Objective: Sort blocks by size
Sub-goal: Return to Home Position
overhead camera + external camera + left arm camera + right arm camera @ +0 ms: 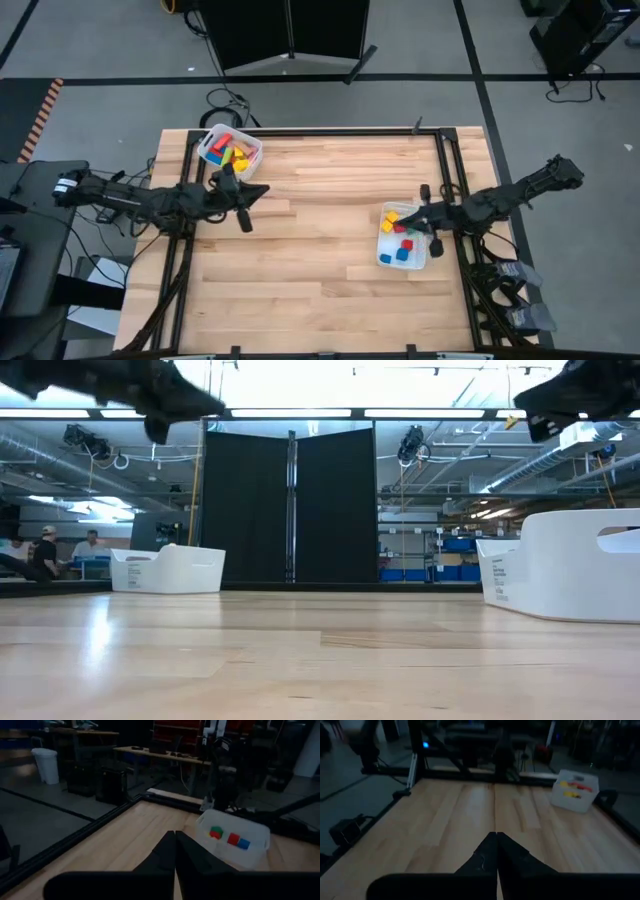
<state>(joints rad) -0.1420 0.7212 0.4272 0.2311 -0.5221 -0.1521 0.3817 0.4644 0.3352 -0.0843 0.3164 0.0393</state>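
Observation:
The blocks lie in two white bins. The left bin (230, 150) at the table's far left holds longer red, yellow and green bars; it also shows in the right wrist view (574, 790). The right bin (403, 238) near the table's right edge holds small red, blue and yellow cubes; it also shows in the left wrist view (232, 840). My left gripper (262, 190) is shut and empty, raised above the table just near of the left bin. My right gripper (402, 222) is shut and empty above the right bin. Both sets of fingers show pressed together in the wrist views (175, 840) (496, 840).
The bare wooden tabletop (320, 250) spreads between the two bins. Black frame rails run along the table's far edge and both sides (445, 160). In the low view both arms hang high above the table (160, 400) (570, 395). People sit far off in the room (45, 550).

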